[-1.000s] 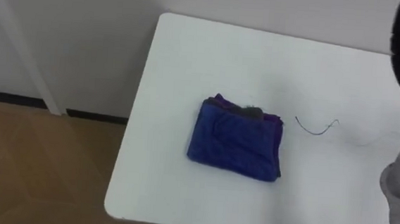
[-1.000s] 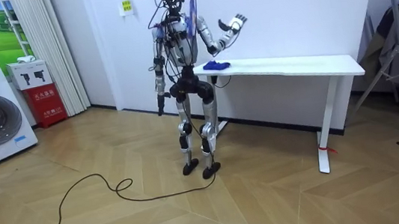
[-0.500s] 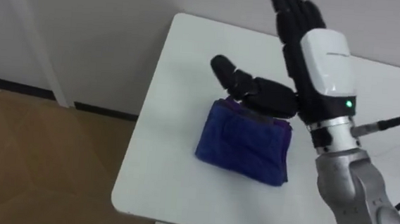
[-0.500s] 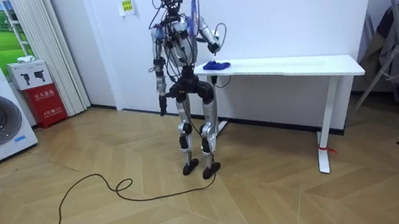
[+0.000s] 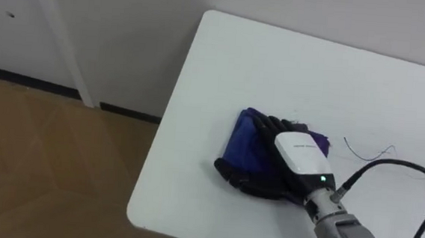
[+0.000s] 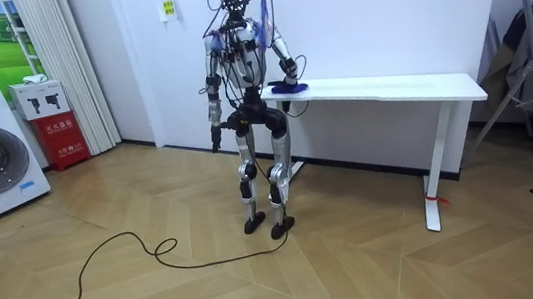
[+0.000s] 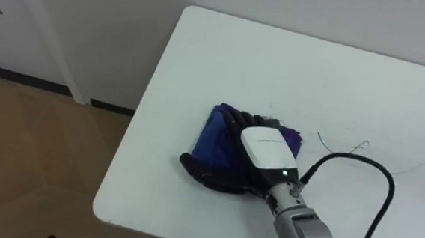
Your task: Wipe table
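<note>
1. The right hand point(image 5: 294, 156) covers much of the blue cloth point(image 5: 244, 135). Only the cloth's far-left part and a purple edge at its right show past the hand.
2. The dark fingers point(image 5: 266, 127) lie spread and nearly flat on top of the cloth, and the thumb sits at its near-left edge. They press on the cloth rather than wrap round it. What lies under the palm is hidden.
3. The cloth is soft, folded and thick, with rumpled edges. It lies near the left end of the table point(image 5: 306, 69), closer to the near edge than the far one.
4. The table top is smooth, white and matte, with rounded corners. Its right part is cut off in the eye views.
5. A thin dark squiggle point(image 5: 366, 151) lies on the top just right of the cloth. Whether it is a thread or a drawn mark is unclear.
6. In the room view the robot stands at the table's end. Its left hand point(image 6: 213, 137) hangs at its side, too small to read its fingers.
7. The wooden floor point(image 5: 36, 167) has a herringbone pattern.
</note>
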